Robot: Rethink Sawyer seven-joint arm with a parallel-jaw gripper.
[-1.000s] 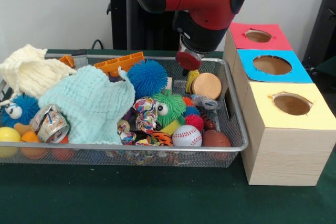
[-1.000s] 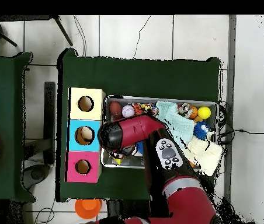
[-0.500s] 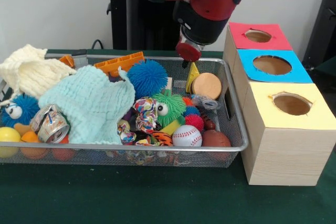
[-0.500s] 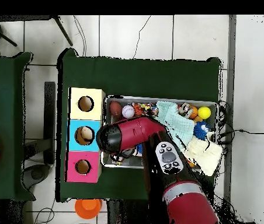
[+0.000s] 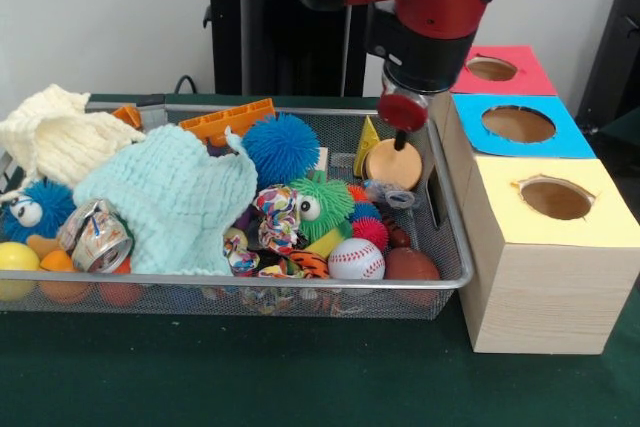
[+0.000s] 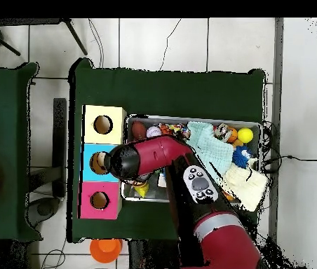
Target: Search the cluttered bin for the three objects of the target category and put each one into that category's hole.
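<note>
Over the right end of the wire bin (image 5: 250,278), the gripper (image 5: 401,132) is being held up in the air by the red and black arm. It is hanging just above a round wooden disc (image 5: 393,163) and beside a yellow wedge (image 5: 367,137). The gripper is squeezed closed, though only its red round end and a dark tip are being shown. Nothing can be seen dangling from it.

Just to the side of the gripper, the blue-topped box (image 5: 517,124) is being passed closely. In the overhead view, the arm's end is being held over the edge between the bin and that box. The hole (image 5: 491,68) in the red top is sitting one box farther back, toward the robot.

Inside the bin, the toys are being kept in a big jumble: a green puffer ball (image 5: 322,205) with eyes, a baseball (image 5: 356,259) and a mint knitted cloth (image 5: 170,197). No little plush animal can be picked out for sure in the pile.

The step being done looks like a move between the bin and the boxes. If a toy is being carried, the gripper needs to be brought right over the red hole next. If not, the pile needs to be searched again.
</note>
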